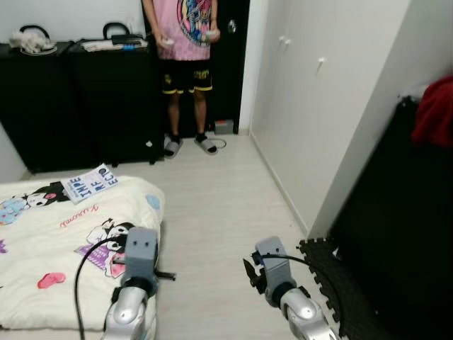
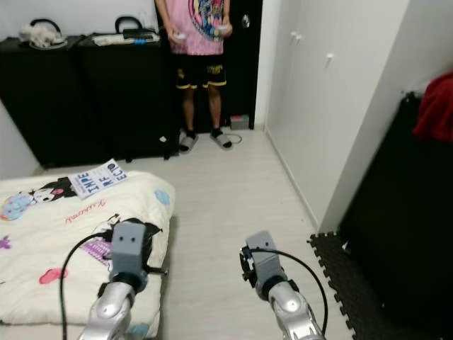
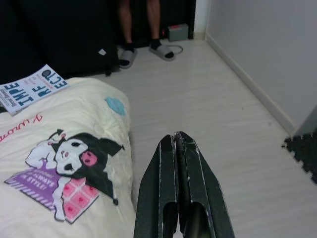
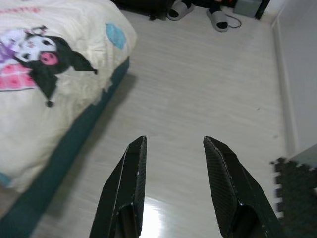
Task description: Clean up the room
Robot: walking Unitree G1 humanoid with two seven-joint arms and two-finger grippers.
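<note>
While both arms hang low in front of the robot, a pale wood floor (image 1: 212,205) runs ahead to a person (image 1: 185,42) in a pink shirt, black shorts and grey slippers, who holds small white objects in both hands beside a row of black cabinets (image 1: 78,99). On the robot's right stand white wardrobe doors (image 1: 311,85), then a tall black panel (image 1: 403,241) with a red cloth (image 1: 435,110) draped over its top, and a black foam mat (image 1: 333,276) lying at its foot. On the left, a mattress under a cream cartoon-print blanket (image 1: 49,234) lies on the floor, its corner reaching toward the walkway. A white magazine (image 1: 90,183) with blue lettering rests on the blanket's far edge, close to the cabinets. Bags and papers sit on the cabinet tops, too small to identify.

The left gripper (image 3: 179,148) hovers just off the blanket's corner, above the floor, its two fingers pressed together with nothing between them. The right gripper (image 4: 174,148) hangs over bare floor between mattress and mat, fingers spread apart and empty.
</note>
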